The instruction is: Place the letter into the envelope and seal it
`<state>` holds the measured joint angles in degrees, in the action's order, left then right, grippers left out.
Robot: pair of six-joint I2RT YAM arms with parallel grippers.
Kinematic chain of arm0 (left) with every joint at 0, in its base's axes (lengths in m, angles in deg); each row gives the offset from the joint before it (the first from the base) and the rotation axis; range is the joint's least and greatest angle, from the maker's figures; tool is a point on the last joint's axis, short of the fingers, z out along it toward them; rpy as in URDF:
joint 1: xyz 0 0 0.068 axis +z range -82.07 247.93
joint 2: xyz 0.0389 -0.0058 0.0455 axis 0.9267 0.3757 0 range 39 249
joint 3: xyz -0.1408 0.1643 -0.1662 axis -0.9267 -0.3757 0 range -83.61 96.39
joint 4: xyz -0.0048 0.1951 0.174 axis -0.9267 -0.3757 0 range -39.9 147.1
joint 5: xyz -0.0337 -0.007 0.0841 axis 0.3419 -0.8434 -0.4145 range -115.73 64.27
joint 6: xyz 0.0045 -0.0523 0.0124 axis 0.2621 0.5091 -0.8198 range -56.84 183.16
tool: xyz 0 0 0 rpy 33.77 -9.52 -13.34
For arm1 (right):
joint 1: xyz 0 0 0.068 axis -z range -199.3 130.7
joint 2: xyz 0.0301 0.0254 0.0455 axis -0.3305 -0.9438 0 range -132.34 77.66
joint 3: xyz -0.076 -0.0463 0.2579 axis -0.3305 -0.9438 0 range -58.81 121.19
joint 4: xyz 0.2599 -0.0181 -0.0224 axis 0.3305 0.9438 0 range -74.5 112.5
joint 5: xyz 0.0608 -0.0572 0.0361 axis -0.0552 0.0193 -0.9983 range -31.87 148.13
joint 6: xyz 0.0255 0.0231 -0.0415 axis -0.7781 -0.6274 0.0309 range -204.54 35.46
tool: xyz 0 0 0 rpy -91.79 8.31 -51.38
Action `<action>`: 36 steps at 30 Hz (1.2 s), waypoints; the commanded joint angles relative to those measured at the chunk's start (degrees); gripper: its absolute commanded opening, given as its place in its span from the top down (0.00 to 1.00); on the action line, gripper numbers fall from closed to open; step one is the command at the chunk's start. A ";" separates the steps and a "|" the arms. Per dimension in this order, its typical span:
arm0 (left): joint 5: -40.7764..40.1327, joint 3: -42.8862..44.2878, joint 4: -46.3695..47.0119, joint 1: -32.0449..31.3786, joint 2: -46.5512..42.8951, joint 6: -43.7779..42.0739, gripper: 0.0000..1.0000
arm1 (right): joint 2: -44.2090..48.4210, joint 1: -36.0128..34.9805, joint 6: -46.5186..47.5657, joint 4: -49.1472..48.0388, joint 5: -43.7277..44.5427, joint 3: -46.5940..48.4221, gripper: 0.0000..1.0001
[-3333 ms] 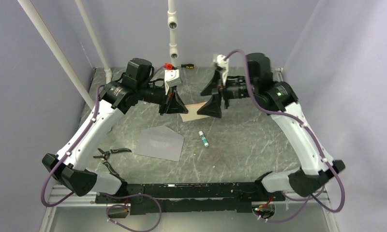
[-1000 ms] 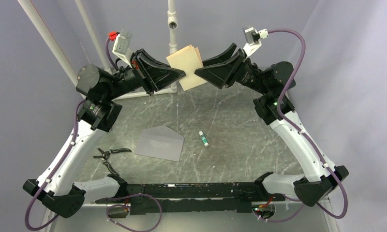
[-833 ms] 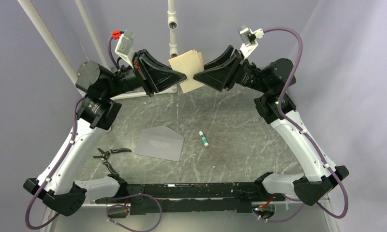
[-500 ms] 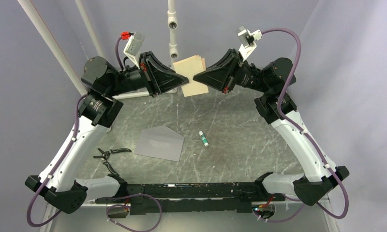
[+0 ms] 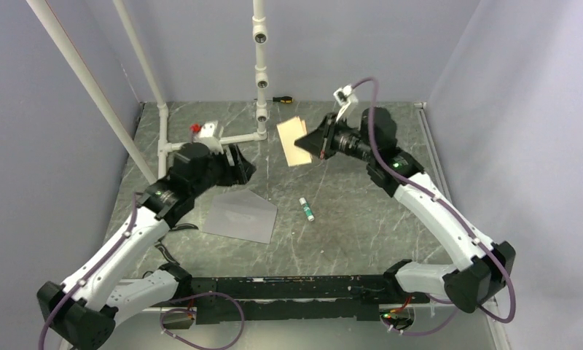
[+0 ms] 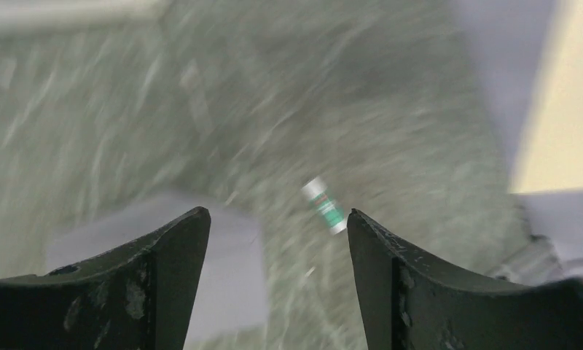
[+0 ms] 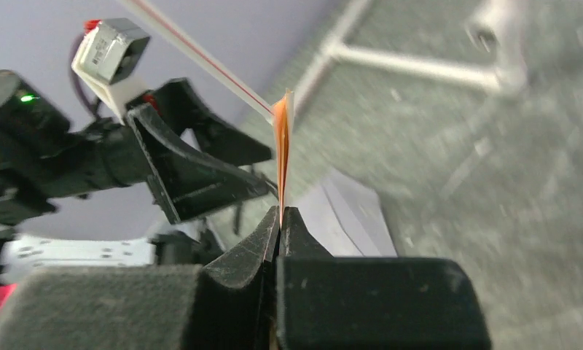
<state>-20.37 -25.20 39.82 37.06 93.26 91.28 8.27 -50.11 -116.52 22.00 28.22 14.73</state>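
Okay, my right gripper point(image 7: 280, 213) is pinched tight on the letter point(image 5: 291, 141), holding it in the air. My left gripper point(image 6: 277, 222) is spread wide, empty, near the envelope point(image 5: 241, 216).

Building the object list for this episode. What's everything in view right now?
letter: 1, tan-orange, held up at far middle by the right gripper
envelope: 1, light grey, flat on the table, centre-left
small tube: 1, white with a green band, lying right of the envelope, apart from it
screwdriver: 1, black-and-yellow handle, far edge
pliers: 1, dark, near left, partly hidden
pipe frame: 1, white, far and left sides
table: 1, grey marbled
left gripper: 1, black, open, nothing between the jaws
right gripper: 1, black, shut on the letter
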 commanded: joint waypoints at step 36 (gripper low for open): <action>-1.22 -31.48 6.75 14.67 15.25 19.89 0.31 | -24.11 -9.09 1.58 -6.24 3.43 -12.07 1.00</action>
<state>-27.27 -58.01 43.17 49.32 103.78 118.32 -13.15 -59.04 -115.54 18.29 32.31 0.39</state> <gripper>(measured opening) 0.683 0.012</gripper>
